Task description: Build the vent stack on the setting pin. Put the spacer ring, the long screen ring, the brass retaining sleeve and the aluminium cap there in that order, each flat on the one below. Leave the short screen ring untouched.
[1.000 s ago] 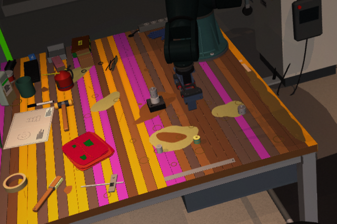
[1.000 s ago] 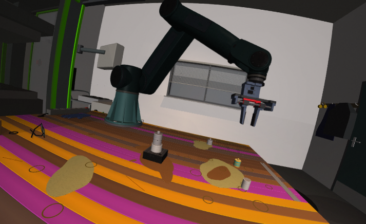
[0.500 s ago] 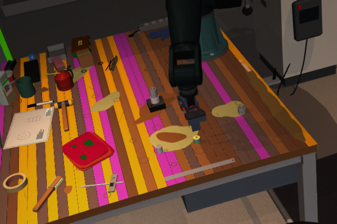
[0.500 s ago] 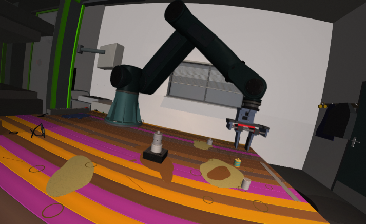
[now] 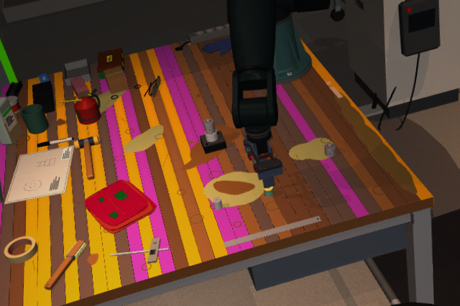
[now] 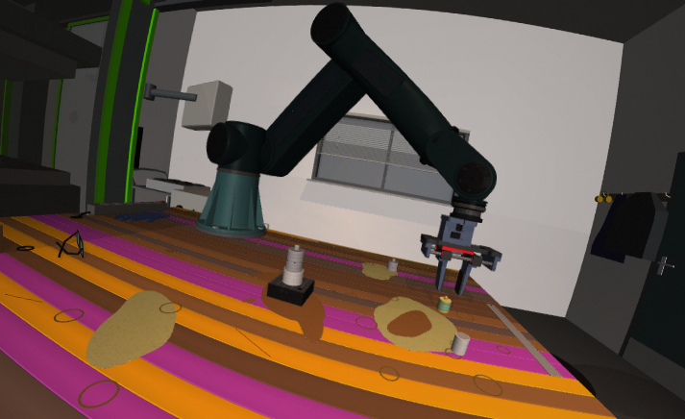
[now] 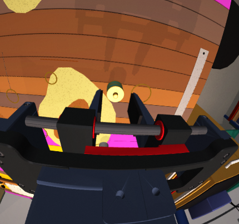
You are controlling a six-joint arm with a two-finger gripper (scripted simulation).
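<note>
The brass retaining sleeve (image 5: 268, 191) (image 6: 444, 305) (image 7: 114, 92) stands upright on the table by the right edge of a tan patch, yellow on top with a green band. My gripper (image 5: 269, 180) (image 6: 452, 289) (image 7: 114, 107) hangs just above it, open and empty. The setting pin (image 5: 212, 135) (image 6: 293, 274) stands on a black block near the table's middle and carries grey rings. A grey ring (image 5: 217, 203) (image 6: 459, 342) stands on the tan patch's near edge. Another grey ring (image 5: 330, 149) (image 6: 392, 265) sits on a smaller tan patch to the right.
A steel ruler (image 5: 272, 231) (image 7: 193, 81) lies near the table's front edge, close to the sleeve. A red pad (image 5: 120, 205), a hammer (image 5: 87, 156), a paper sheet (image 5: 39, 173) and a red can (image 5: 87, 109) lie on the left side.
</note>
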